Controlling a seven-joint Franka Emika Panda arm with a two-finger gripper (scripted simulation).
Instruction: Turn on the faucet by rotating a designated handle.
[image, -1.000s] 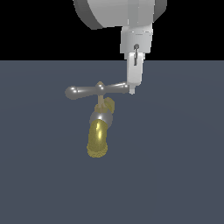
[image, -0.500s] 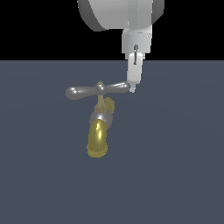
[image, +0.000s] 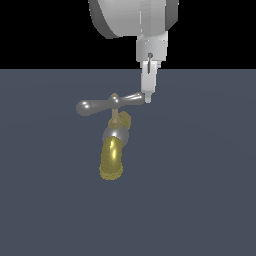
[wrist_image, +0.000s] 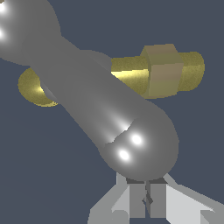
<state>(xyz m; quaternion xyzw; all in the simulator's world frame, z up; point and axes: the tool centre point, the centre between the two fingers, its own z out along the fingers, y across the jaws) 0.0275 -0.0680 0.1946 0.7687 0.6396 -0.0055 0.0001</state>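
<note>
1 faucet (image: 114, 150) low on dark blue-grey floor (image: 200, 190), gold spout down, grey handle (image: 107, 103) across its top. Gripper (image: 147, 100) just touching the handle's bulbous end on the exterior view's right; fingers (wrist_image: 146, 197) pressed together, gripping nothing. No readable writing; no containers.

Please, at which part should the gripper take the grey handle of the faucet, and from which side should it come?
Probably best at a rounded end of the handle, where leverage about the thin stem is greatest. The end on the exterior view's right lies just beside the gripper, so descend from above, jaws across the bar. The gold spout hangs below, so the top is free.
</note>
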